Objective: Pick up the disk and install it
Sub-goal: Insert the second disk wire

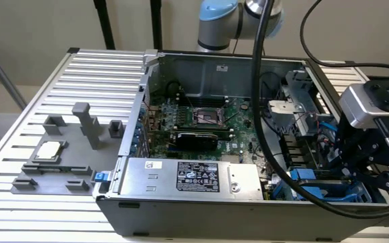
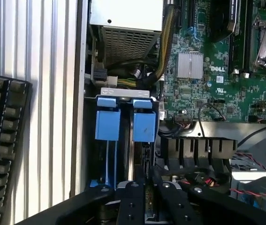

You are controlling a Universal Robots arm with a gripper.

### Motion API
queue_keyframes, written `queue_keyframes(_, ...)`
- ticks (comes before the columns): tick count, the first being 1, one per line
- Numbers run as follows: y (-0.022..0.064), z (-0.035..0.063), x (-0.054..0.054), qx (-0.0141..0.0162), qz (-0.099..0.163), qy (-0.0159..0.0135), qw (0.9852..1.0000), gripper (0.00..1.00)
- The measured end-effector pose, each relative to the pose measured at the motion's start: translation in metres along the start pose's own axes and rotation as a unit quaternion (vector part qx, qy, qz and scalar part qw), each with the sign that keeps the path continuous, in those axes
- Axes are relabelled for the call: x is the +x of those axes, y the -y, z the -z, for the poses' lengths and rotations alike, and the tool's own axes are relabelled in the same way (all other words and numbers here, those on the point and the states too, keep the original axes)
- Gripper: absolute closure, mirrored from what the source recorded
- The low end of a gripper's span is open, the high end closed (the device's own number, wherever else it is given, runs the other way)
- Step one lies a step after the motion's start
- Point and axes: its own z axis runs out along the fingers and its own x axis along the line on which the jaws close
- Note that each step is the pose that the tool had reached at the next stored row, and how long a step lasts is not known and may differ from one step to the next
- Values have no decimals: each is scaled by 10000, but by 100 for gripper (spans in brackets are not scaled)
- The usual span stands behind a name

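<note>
The computer case (image 1: 130,152) lies open on the slatted table. In its drive bay two blue carriers stand side by side on edge. The disk (image 2: 144,126), in the carrier in line with my fingers, shows its blue tab and a silver edge. The bay's blue carriers (image 1: 304,175) also show in the exterior view, at the case's near right corner. My gripper (image 2: 148,187) hangs just over that carrier's end, its black fingers (image 2: 133,199) almost together with only a thin slit between them. In the exterior view the gripper (image 1: 356,169) is low over the bay.
A silver power supply (image 1: 194,174) with a black label sits beside the bay, the motherboard (image 1: 201,121) behind it. Thick black cables (image 1: 259,101) hang across the case. A grey fixture (image 1: 52,167) with a CPU chip (image 1: 49,151) is on the exterior view's left. A keyboard (image 2: 1,150) lies outside the case wall.
</note>
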Motion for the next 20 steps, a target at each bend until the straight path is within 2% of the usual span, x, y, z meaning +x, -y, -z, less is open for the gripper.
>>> queue_keyframes(2,1,-2,-24,-1,-6,-48,10000,100)
queue_keyframes(7,2,-10,-80,0,-30,-122,9999,100)
queue_keyframes(18,3,-18,-100,23,-258,-233,9994,100)
queue_keyframes(20,2,-20,-115,25,-279,-264,9993,100)
